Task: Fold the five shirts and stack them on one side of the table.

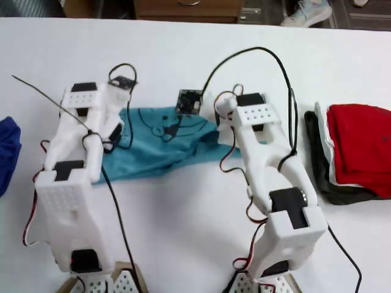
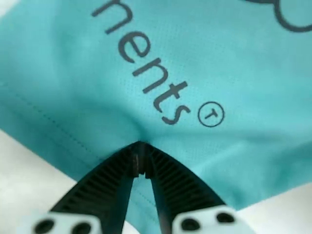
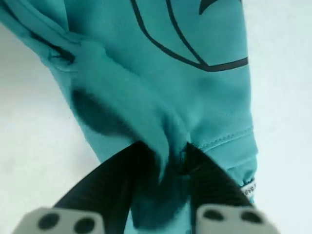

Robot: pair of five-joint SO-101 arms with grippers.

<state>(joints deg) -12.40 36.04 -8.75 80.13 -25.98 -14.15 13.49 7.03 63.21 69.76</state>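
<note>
A teal shirt (image 1: 160, 141) with dark print lies stretched between the two arms on the white table (image 1: 183, 232). My left gripper (image 2: 140, 155) is shut on the teal shirt (image 2: 146, 73) near its hem, its black fingers (image 2: 105, 187) pinching a fold. My right gripper (image 3: 163, 156) is shut on a bunched ridge of the teal shirt (image 3: 161, 63) at the other end. In the high view the left arm (image 1: 79, 140) stands over the shirt's left end and the right arm (image 1: 256, 131) over its right end. A stack of folded shirts, red (image 1: 360, 146) on top of dark ones (image 1: 324, 177), lies at the right edge.
A blue shirt (image 1: 7, 152) lies crumpled at the left table edge. Black cables (image 1: 244, 55) loop over the table behind the arms. The small black board (image 1: 189, 101) above the teal shirt's far edge is my right wrist camera. Bare table stretches in front between the arm bases.
</note>
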